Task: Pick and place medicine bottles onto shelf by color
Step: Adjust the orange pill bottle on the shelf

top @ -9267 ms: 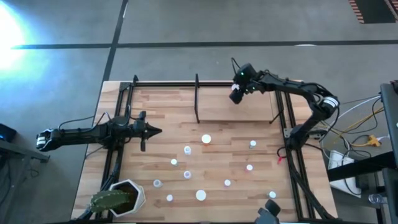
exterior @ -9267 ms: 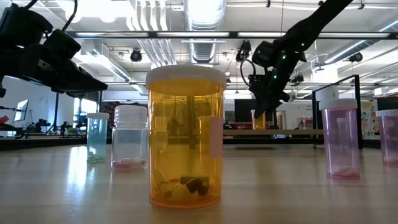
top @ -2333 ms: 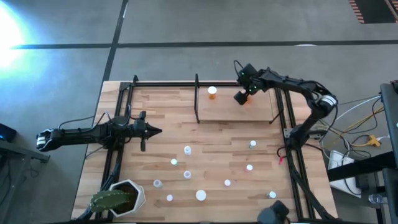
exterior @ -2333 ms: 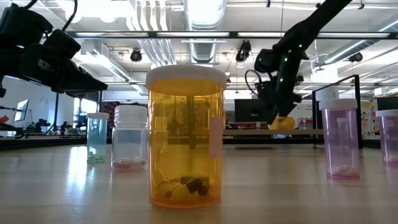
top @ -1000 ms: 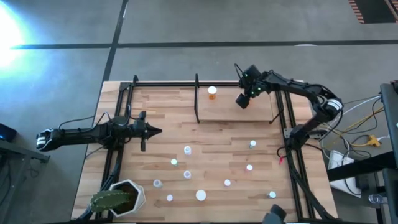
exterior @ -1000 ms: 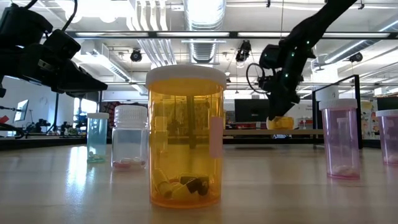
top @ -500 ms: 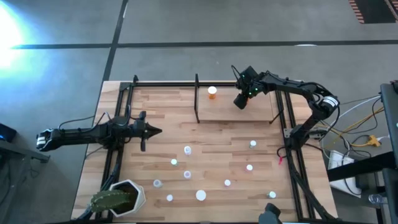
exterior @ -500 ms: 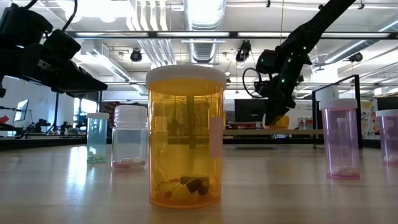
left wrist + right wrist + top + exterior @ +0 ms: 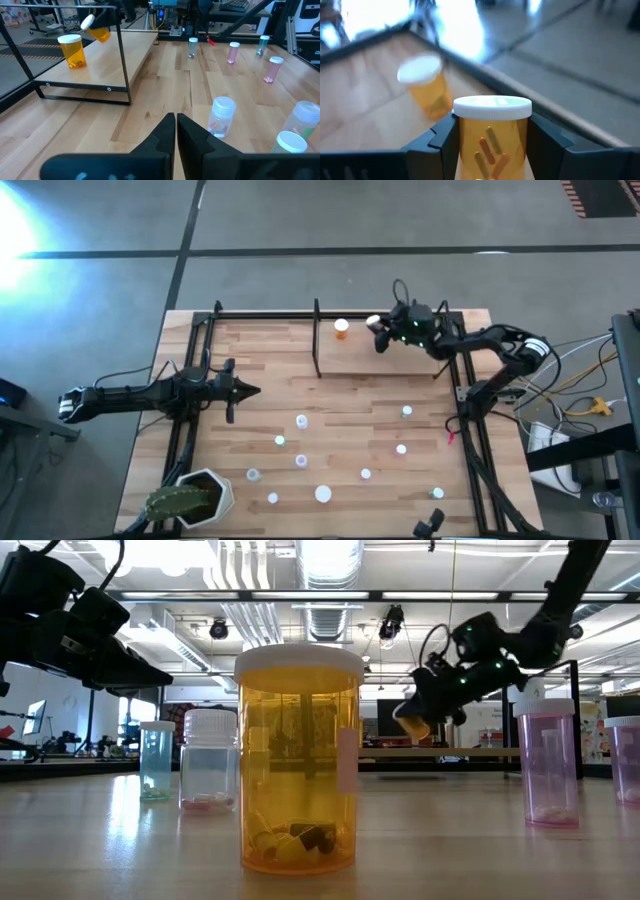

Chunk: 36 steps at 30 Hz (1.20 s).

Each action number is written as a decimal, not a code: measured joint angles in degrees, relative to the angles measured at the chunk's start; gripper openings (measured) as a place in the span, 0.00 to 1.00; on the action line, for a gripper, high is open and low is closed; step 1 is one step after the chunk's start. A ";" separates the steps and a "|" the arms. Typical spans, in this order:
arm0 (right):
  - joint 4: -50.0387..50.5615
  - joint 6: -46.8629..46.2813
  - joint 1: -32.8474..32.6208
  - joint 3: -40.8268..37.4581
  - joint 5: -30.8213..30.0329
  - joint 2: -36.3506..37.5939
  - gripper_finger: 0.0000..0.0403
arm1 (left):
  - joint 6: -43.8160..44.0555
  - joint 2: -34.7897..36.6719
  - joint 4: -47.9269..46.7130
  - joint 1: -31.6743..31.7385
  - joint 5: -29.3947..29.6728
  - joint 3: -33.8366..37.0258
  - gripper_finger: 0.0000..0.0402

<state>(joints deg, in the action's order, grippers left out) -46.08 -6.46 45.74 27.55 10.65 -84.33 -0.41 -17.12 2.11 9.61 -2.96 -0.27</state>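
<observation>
Left gripper (image 9: 243, 390): fingers pressed together, empty, waiting over the left of the table (image 9: 350, 395).

Shelf (image 9: 352, 357): light-wood panel in thin black rods, far centre. One orange bottle (image 9: 342, 329) stands upright at its far left.

Right gripper (image 9: 385, 336): clamped on a second orange bottle (image 9: 491, 134), carried tilted above the shelf, right of the standing one.

Handling, as judged: level the bottle, lower it beside its orange partner without knocking it, and release only once the base sits flat.

Held bottle: clear orange wall, white cap, pills visible inside.

Remaining bottles (image 9: 323, 494): small, white tops on clear, green, pink or orange bodies, scattered across the near table.
</observation>
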 joint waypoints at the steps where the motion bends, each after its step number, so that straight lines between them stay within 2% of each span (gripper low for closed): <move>1: -4.26 -0.78 -0.07 -1.60 -1.39 -0.58 0.42 | -0.01 0.00 -0.01 -0.01 0.00 0.00 0.00; 5: -16.44 -3.18 0.00 -5.20 -3.38 -3.37 0.42 | 0.00 0.00 0.00 0.01 0.00 0.00 0.00; 8: -20.38 -4.00 -0.37 -5.33 -3.21 -6.00 0.43 | -0.01 0.00 -0.01 0.01 0.00 0.01 0.00; 15: -20.67 -2.19 -0.37 -3.45 -3.29 -10.52 0.43 | 0.00 0.00 -0.02 0.00 -0.01 0.01 0.00; 24: -20.75 2.89 -0.37 -3.35 -3.16 -11.41 0.43 | 0.00 0.00 -0.02 0.01 0.00 0.02 0.00; 36: -19.77 3.73 -0.37 -3.50 -3.12 -11.39 0.55 | 0.00 0.00 -0.01 0.00 0.00 0.02 0.00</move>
<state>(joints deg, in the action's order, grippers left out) -65.86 -2.73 45.37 24.05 7.53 -95.72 -0.40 -17.12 2.10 9.62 -2.96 -0.25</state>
